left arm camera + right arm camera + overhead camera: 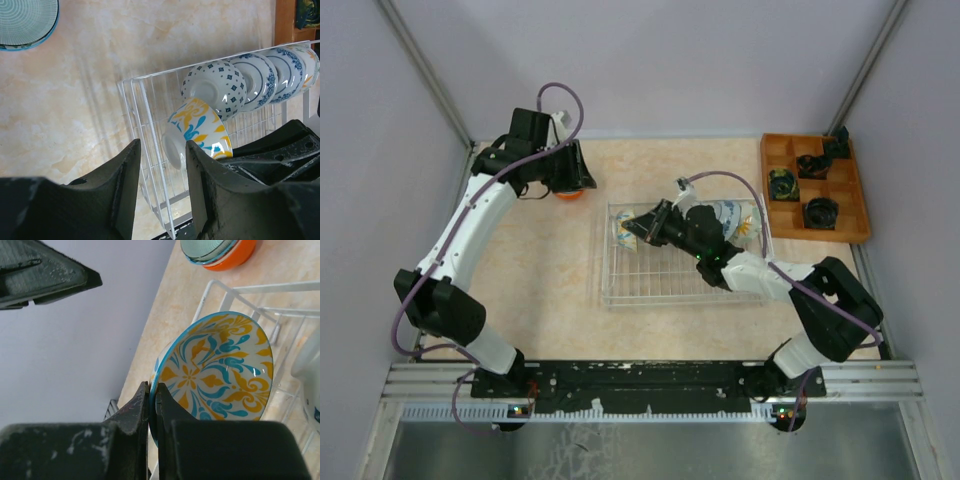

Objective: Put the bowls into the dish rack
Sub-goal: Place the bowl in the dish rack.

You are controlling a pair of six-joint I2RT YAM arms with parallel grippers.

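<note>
Pinching the round ceramic yellow-and-turquoise bowl (220,365) by its rim with the right gripper (152,390), fingers pressed almost together, one on each face of the thin wall. Holding it tipped on edge inside the left end of the pale wire-grid dish rack (650,285), just beside the row of blue-and-white patterned ceramic bowls (250,82) standing on edge along the far side. Not able to tell whether its foot is touching the wires yet.

Hovering the left gripper (565,175) well apart, over the far-left part of the beige table (540,260), fingers spread with nothing between them. Parking it right above the orange-outside ceramic bowl (570,193), which is carrying a teal ringed bowl (25,22) nested inside. Ignoring the orange wooden compartment tray (817,190) at far right with its black items.

Judging handling:
- Treating the yellow-and-turquoise bowl as stiff, brittle and glaze-slick, and light enough for a one-point rim pinch.
- Expecting it to pivot around that pinch if bumped against wire or the neighbouring bowl.
- Chipping on a hard ceramic-to-ceramic knock, so lowering gently.
- Gripping across the rim wall, as now, rather than the curved belly where fingers would slide off.
- Releasing only once it is resting in the wires.
- Taking the nested pair one at a time, top rim first.
</note>
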